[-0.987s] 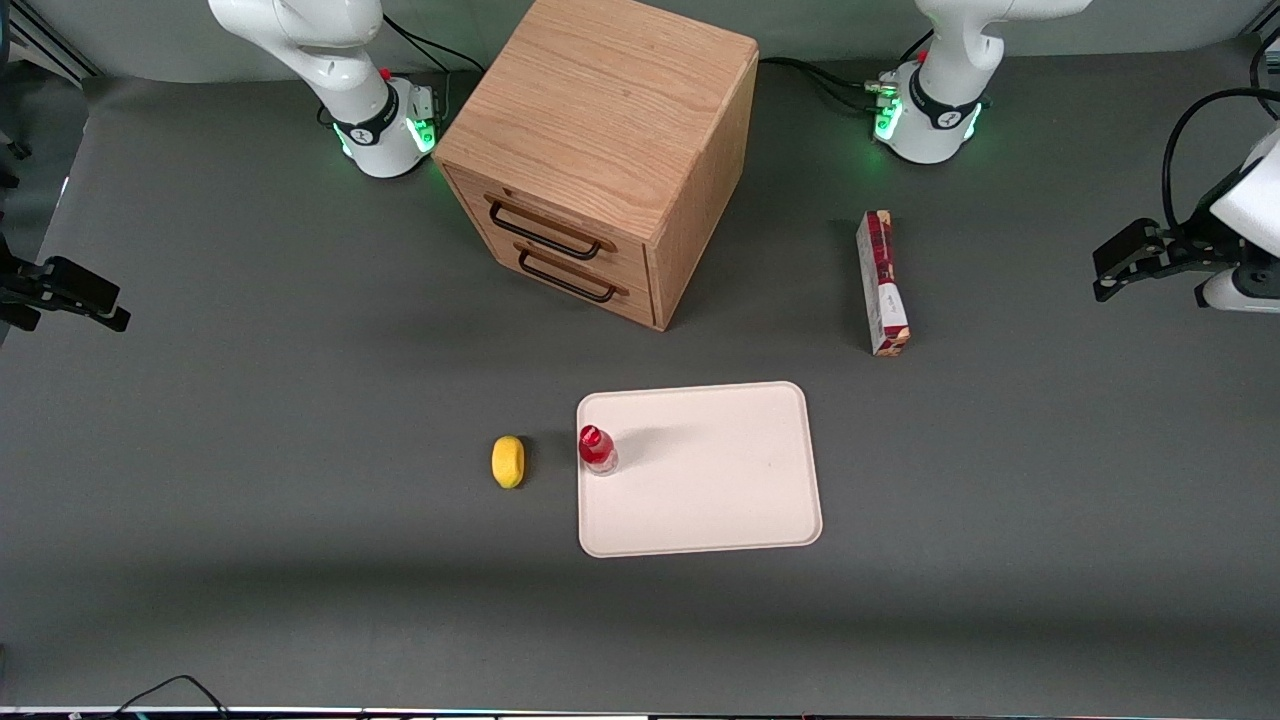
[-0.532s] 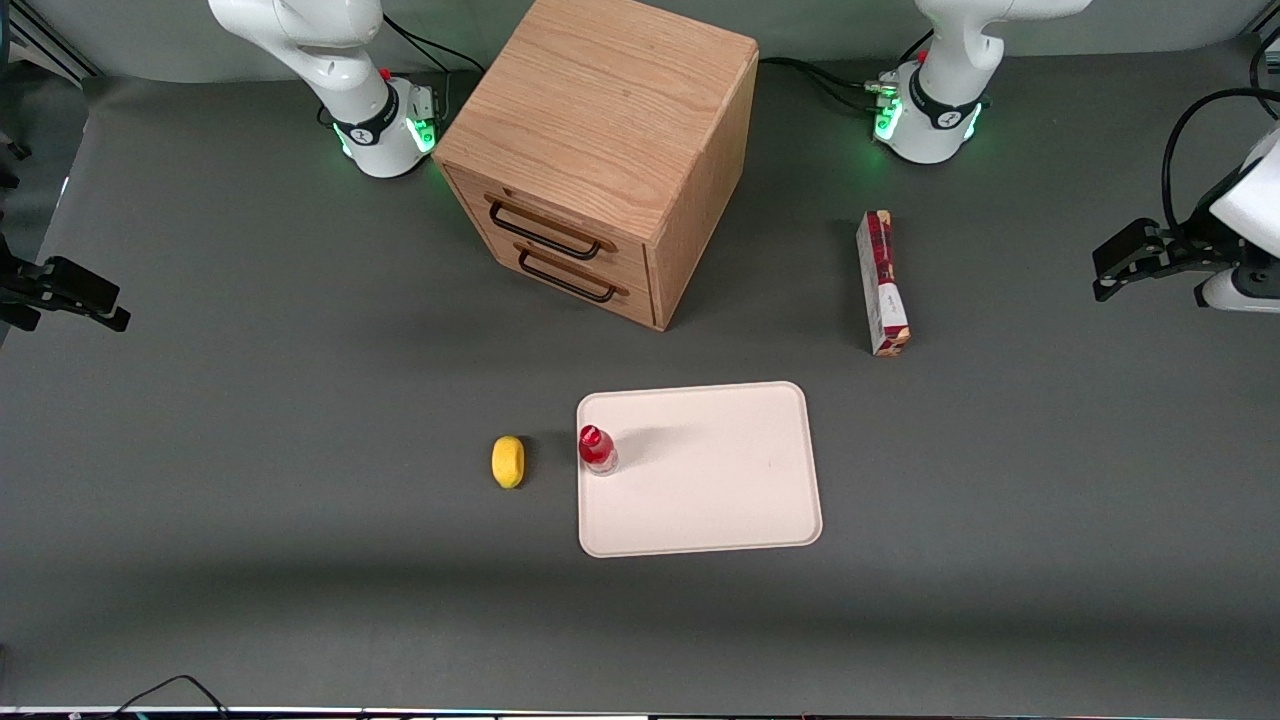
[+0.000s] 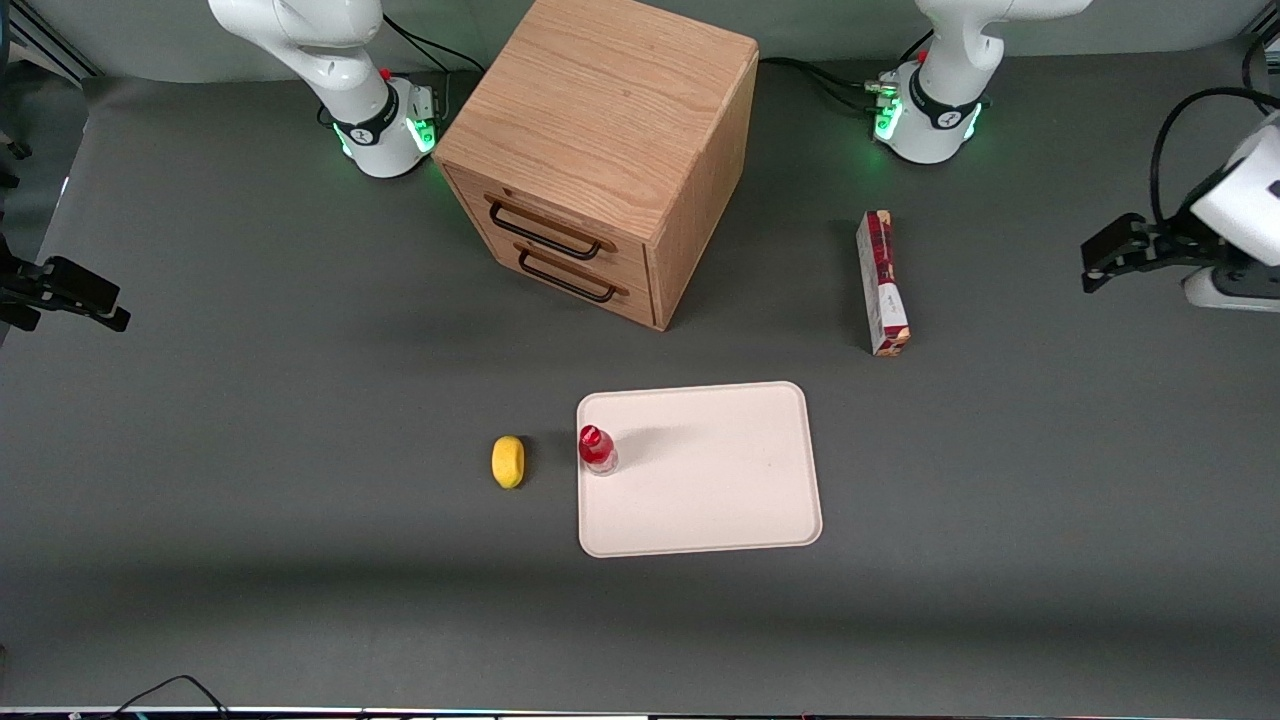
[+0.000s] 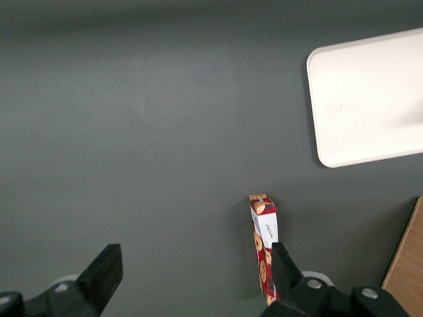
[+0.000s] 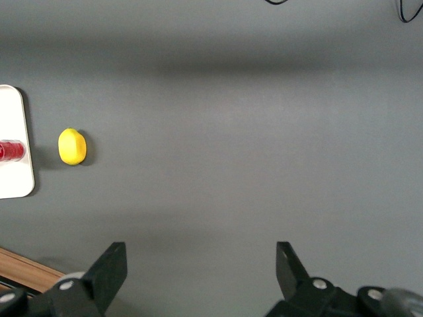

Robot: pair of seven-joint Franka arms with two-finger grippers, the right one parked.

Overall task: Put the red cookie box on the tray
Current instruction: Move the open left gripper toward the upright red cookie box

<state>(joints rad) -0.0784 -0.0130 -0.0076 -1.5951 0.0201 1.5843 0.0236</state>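
A: Nearest the front camera?
B: Tray [image 3: 715, 500], flat on table; red-capped bottle [image 3: 597, 449] standing on it.
A: Farther?
B: Red cookie box [image 3: 882, 283] on table, apart from tray.
A: Gripper [image 3: 1105, 262]?
B: Fingers spread, nothing held, hovering toward working arm's end, well apart from box.

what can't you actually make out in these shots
- Red cookie box: left wrist view, one end hidden by a pincer finger; print too small.
- Pincer: open, apart from the box toward the working arm's end.
- Bottle on tray: label too small, front view.
- Cabinet drawers: contents hidden by closed fronts.
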